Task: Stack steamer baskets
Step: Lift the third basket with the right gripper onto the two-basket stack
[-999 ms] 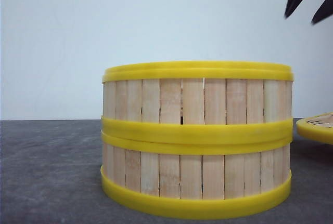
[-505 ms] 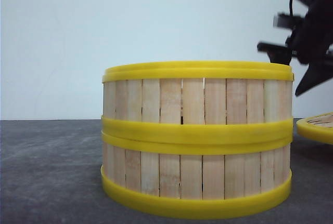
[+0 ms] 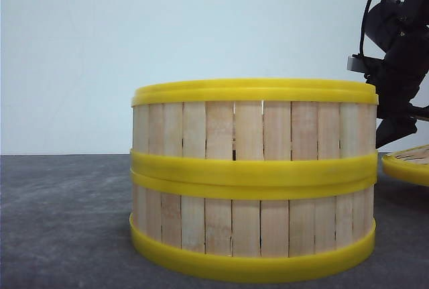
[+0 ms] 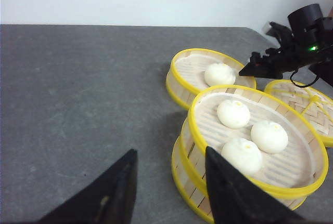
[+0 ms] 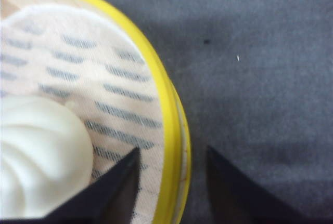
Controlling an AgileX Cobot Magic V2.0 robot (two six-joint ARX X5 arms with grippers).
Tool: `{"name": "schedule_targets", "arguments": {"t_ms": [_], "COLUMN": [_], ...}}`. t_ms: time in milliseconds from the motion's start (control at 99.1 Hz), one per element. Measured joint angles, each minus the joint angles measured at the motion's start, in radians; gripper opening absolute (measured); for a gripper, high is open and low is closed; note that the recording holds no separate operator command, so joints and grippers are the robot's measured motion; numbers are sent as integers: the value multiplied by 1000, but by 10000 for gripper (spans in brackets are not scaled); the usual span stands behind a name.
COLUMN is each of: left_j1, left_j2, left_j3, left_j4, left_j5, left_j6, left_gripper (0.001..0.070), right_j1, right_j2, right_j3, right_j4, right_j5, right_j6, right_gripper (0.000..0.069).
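no readable text, labels or signs

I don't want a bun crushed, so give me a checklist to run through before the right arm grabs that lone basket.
1. Right gripper open: ok.
2. Jaws straddle the rim of the lone basket, one finger on each side: ok.
3. Inner finger clear of the bun: cannot tell, they are very close.
4. Two-basket stack sitting level: ok.
5. Left gripper open and empty: ok.
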Motion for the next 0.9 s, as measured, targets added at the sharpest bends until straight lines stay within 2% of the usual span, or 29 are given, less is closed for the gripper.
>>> {"name": "schedule_targets", "arguments": {"t_ms": [81,293,444,615,898], "left_j1": [0,0,0,0,0], "left_j2": [0,0,0,0,0], "left_j3": [0,0,0,0,0], "left_j4": [-7,-11,-11,-26,-67], "left_j5": [0,0,0,0,0], "left_j6": [0,0,0,0,0], "left_gripper": [234,234,234,234,234], "right_j1": [0,3,5,5,6], "right_j2": [6,37,37,43,36], "right_j3": [1,5,7,41,217], "right_j4": [-1,-3,10,-28,-172], "right_j5": [0,2,8,16,14], "right_j6": [2,31,37,41,45], "right_gripper": [140,111,33,28,28]}}
